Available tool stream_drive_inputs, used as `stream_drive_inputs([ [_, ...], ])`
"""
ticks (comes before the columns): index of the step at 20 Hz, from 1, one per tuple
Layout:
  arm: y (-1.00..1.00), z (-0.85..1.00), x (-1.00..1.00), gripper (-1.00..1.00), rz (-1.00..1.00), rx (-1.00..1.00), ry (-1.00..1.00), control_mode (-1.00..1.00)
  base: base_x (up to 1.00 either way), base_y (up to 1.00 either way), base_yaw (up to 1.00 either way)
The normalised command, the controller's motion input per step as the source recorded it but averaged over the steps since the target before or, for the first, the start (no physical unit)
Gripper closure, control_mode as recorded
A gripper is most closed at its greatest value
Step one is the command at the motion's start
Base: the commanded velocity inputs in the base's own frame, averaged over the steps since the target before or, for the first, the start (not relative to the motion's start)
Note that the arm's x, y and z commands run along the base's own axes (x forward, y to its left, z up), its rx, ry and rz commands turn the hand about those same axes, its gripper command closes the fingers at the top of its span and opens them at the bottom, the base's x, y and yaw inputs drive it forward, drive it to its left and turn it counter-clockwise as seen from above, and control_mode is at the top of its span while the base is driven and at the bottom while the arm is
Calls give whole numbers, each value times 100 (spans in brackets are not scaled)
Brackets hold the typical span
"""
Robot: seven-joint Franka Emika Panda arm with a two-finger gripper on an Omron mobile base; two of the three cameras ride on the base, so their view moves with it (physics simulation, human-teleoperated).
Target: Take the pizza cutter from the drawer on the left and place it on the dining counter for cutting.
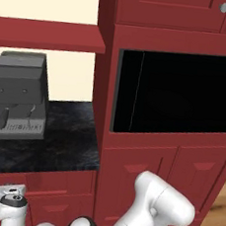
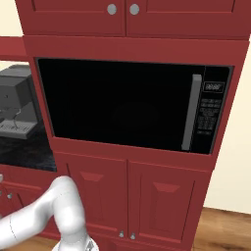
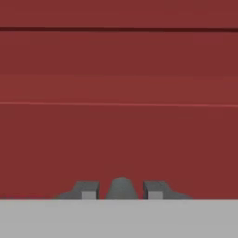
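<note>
In the hand view the drawer's dark-red front [image 3: 119,139] stands close ahead of the hand. Its small round silver knob [image 3: 121,185] sits between my two dark fingertips [image 3: 86,190], and my gripper [image 3: 121,192] is still open around it. In the left base view the white hand [image 1: 2,195] is low at the left, against the drawer front [image 1: 57,180] just under the black top. The pizza cutter is hidden. The dining counter is out of view.
A grey coffee machine [image 1: 20,94] stands on the short black top [image 1: 56,148] above the drawer. To the right a tall red cabinet holds a black microwave [image 2: 132,105], with red cabinet doors [image 2: 127,196] below. Wooden floor [image 2: 225,230] shows at lower right.
</note>
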Motion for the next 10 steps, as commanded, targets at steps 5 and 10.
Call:
stream_drive_inputs([
  [5,0,-3,-41,100,0,0,4,-100,0,0,0],
  [10,0,0,-48,100,0,0,1,-100,0,0,0],
])
